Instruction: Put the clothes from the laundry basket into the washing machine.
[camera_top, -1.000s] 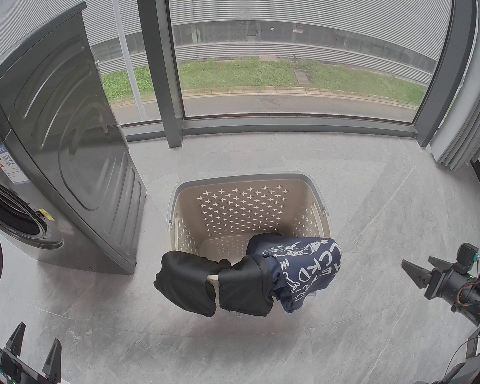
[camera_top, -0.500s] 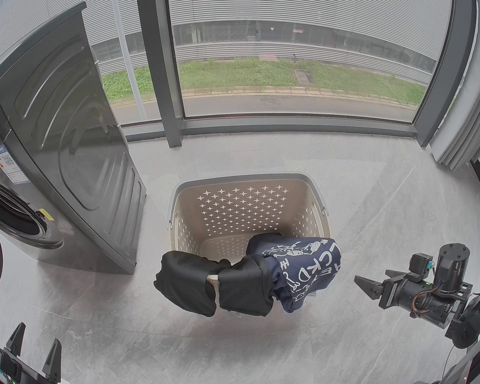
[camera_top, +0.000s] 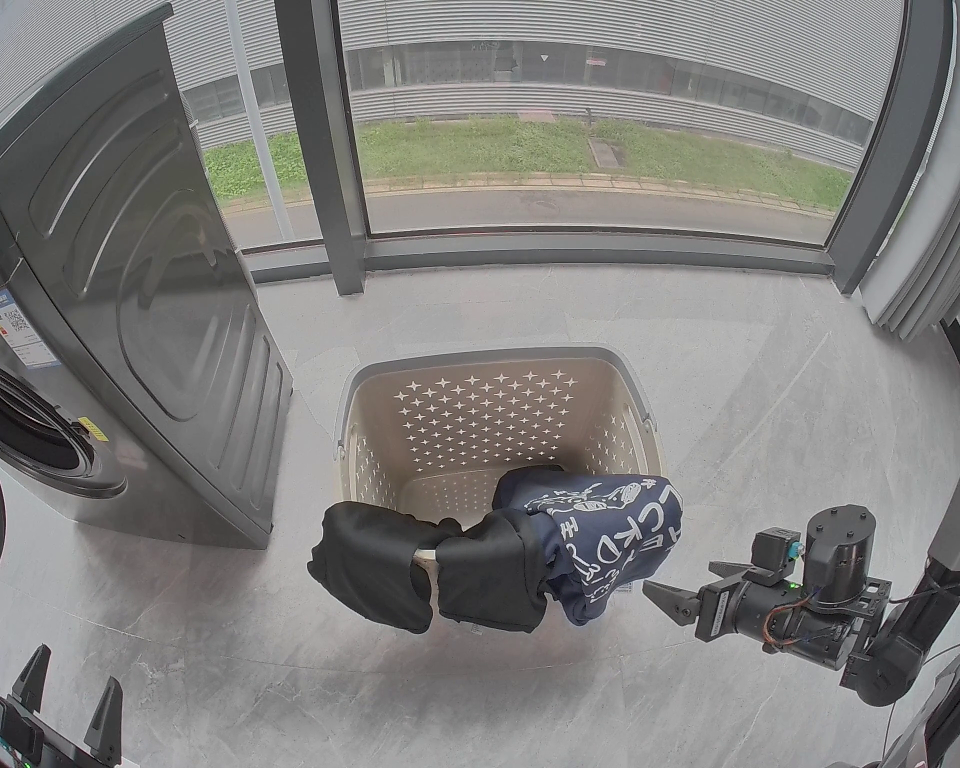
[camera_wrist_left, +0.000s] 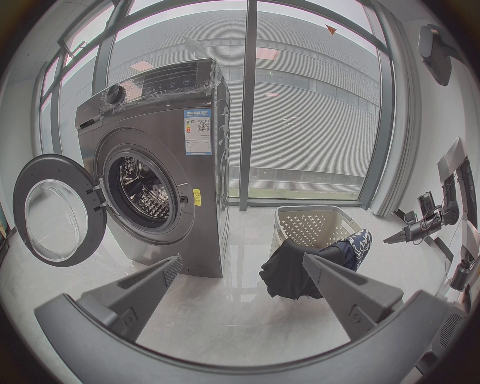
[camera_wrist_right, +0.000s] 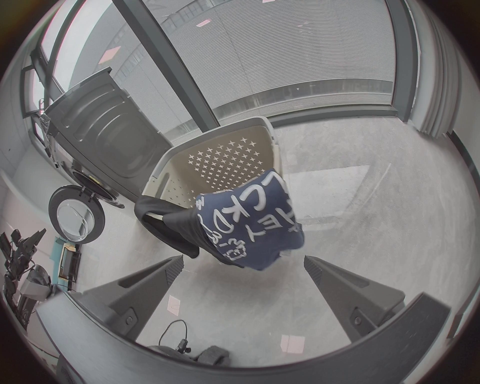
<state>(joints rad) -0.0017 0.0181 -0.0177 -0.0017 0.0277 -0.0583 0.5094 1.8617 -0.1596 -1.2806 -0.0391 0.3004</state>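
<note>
Clothes hung over the near rim of the beige perforated plastic laundry basket: bunched black fabric to the left and a navy-blue shirt with white print to the right, their lower edges dangling outside the basket above the grey tiled floor. The right gripper had its two dark pointed fingers spread apart and empty, aimed left at the navy shirt, near it but not touching. Behind the fingers its wrist lay level and low over the floor, with the arm running off to the near right. The left gripper sat at the near left corner, fingers likewise parted and empty, well apart from the basket. Left of the basket stood the grey front-loading washing machine, its round door swung open on a steel drum.
</note>
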